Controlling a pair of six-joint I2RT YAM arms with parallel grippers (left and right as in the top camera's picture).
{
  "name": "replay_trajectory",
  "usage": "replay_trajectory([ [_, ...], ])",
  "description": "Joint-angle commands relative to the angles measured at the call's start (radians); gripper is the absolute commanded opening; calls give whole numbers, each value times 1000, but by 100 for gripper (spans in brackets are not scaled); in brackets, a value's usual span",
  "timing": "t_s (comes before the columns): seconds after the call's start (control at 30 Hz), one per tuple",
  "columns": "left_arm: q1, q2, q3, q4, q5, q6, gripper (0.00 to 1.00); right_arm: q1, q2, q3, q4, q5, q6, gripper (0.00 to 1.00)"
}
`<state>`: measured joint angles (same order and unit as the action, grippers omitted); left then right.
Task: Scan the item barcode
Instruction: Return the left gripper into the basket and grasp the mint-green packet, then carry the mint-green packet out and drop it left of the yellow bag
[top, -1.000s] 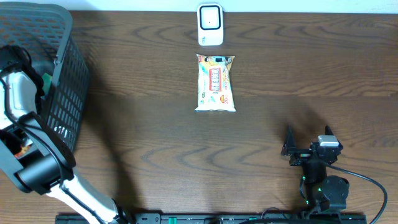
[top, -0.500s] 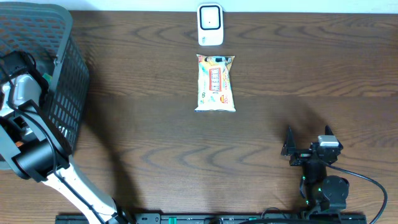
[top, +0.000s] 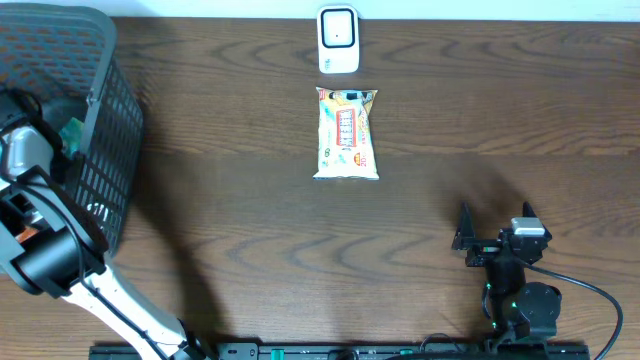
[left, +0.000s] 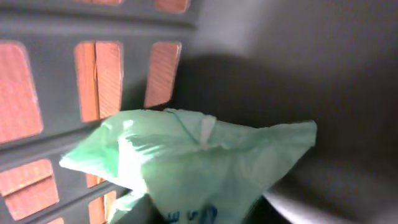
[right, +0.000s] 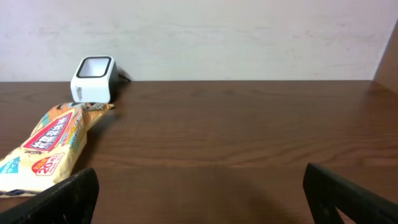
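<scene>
My left tool, down in the dark grey plastic basket by a light green plastic bag, may be gripping, I cannot tell, and my right tool is wide open and empty, well apart from the yellow snack packet on the brown wooden desk.

Even overhead light, soft shadows on table; left wrist view dim & blurry.

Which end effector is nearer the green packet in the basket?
Left. The left end effector is inside the basket beside the green packet; the right end effector sits far across the table.
</scene>
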<state>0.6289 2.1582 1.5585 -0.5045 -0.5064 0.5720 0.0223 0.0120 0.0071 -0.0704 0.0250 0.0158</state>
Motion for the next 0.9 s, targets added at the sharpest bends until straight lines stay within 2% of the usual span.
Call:
replay_trajectory([
  [0.0,31,10,-13,-11,24,-77,7,4,-6,-2,-4,-1,13,99],
  [0.13,16,-13,-12,-45,24,-85,7,4,-6,-2,-4,-1,13,99],
  [0.2,-4,-40,-12,-51,24,-138,7,4,-6,-2,-4,-1,13,99],
  [0.3,-54,-112,-11,-51,26,-194,7,4,-6,-2,-4,-1,13,99],
  [0.47,-153,-272,-11,-31,25,-198,7,4,-6,-2,-4,-1,13,99],
  [0.67,-253,-502,-11,71,26,-338,7,4,-6,-2,-4,-1,13,99],
  [0.73,-302,-631,-11,142,28,-447,7,4,-6,-2,-4,-1,13,99],
  [0.87,-394,-779,-11,238,29,-622,7,4,-6,-2,-4,-1,13,99],
])
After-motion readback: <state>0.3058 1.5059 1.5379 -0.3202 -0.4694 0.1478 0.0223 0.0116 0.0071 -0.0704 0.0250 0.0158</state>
